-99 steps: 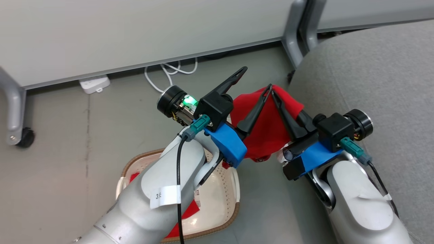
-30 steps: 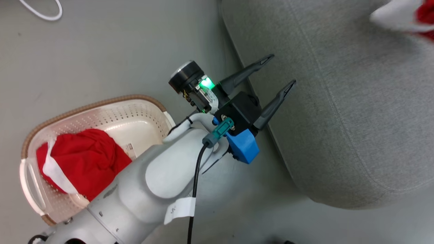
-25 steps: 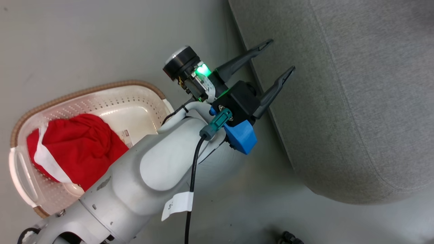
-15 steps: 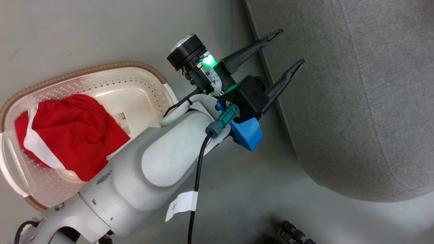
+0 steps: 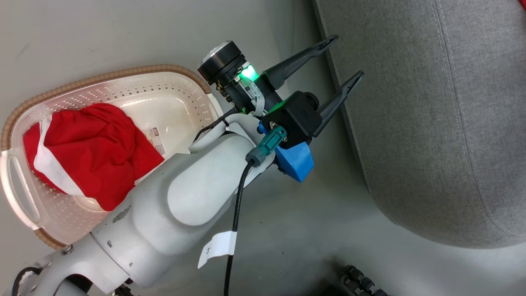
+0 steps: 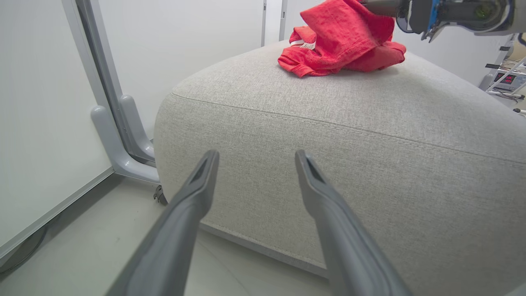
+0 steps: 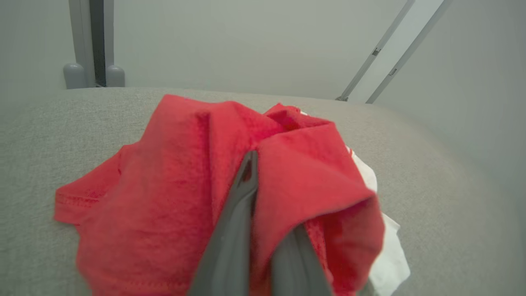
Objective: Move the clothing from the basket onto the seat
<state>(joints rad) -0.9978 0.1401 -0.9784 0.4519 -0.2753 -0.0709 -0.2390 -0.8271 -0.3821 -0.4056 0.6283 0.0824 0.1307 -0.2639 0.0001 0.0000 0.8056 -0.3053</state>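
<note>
Left tool [image 5: 347,56], fingers apart, hangs at two o'clock from the basket [image 5: 102,76]; right tool [image 7: 254,164] is clamped on a red garment [image 7: 164,172] lying on the seat [image 7: 41,135].

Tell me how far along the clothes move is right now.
About halfway. Done: a red garment rests on the seat. In hand: the right claw is shut on that garment, not yet released. Left: the striped garment lies in the basket, and the left claw is open and empty beside the seat.
</note>
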